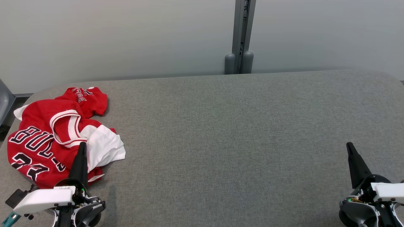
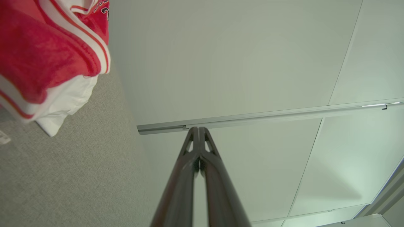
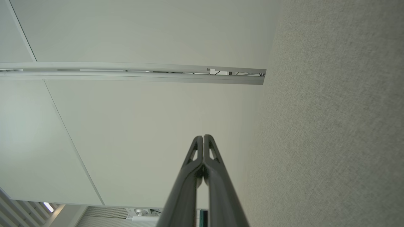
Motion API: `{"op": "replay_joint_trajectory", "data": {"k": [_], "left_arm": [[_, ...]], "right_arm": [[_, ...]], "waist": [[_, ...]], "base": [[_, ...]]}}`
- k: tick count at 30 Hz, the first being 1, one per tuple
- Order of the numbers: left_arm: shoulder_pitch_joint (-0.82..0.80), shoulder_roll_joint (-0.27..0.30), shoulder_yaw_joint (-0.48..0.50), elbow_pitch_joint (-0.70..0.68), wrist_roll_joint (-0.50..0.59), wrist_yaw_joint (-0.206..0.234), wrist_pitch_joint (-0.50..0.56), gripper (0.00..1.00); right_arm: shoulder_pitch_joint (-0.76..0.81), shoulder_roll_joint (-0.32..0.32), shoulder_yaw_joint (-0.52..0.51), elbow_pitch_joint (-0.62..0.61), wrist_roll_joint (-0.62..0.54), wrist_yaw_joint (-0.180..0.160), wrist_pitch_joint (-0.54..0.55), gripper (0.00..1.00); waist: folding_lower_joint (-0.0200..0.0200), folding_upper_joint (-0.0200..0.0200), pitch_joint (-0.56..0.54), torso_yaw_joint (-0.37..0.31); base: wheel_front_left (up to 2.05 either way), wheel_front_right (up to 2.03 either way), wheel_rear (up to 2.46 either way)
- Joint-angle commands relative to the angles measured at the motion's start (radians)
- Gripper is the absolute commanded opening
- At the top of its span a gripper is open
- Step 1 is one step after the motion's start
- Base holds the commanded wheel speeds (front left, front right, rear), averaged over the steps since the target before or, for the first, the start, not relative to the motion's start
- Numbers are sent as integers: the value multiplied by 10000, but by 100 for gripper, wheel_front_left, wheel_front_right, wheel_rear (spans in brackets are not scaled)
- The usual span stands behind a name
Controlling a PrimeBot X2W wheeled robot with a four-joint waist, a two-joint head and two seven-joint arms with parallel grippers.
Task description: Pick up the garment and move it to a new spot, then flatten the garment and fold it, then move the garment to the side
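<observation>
Red cloth with white trim and black-and-white lettering: the garment (image 1: 47,138), crumpled in a heap at the far left of the grey, felt-like tabletop (image 1: 221,142), close to its rounded left corner, with a white inner layer spilling out on the heap's right side. Just in front of that heap, low in the head view, the left claw (image 1: 82,145), fingers pressed together into one dark point and holding nothing, its tip overlapping the garment's near edge in that view; above the cloth, not touching it. In the left wrist view, those two fingers closed tip to tip against a pale wall (image 2: 236,63), the red-and-white heap up in the left corner, apart from them. Across the middle, plain grey tabletop, and behind it the pale wall, split by a grey upright post (image 1: 241,31). At the lower right, well apart from the garment, the right claw (image 1: 349,145), likewise closed tight on nothing, pointing up the head view over the tabletop.
</observation>
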Motion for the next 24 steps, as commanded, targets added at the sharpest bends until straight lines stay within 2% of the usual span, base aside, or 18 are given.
{"op": "replay_joint_trajectory", "data": {"k": [1,24], "left_arm": [[-142,26,21,3,15,-25,20,0],[-143,26,21,3,16,-25,20,0]], "right_arm": [[-110,-34,0,19,-28,9,16,0],[-110,-34,0,19,-29,9,16,0]], "waist": [[0,-1,0,0],[0,-1,0,0]], "base": [[0,0,0],[0,0,0]]}}
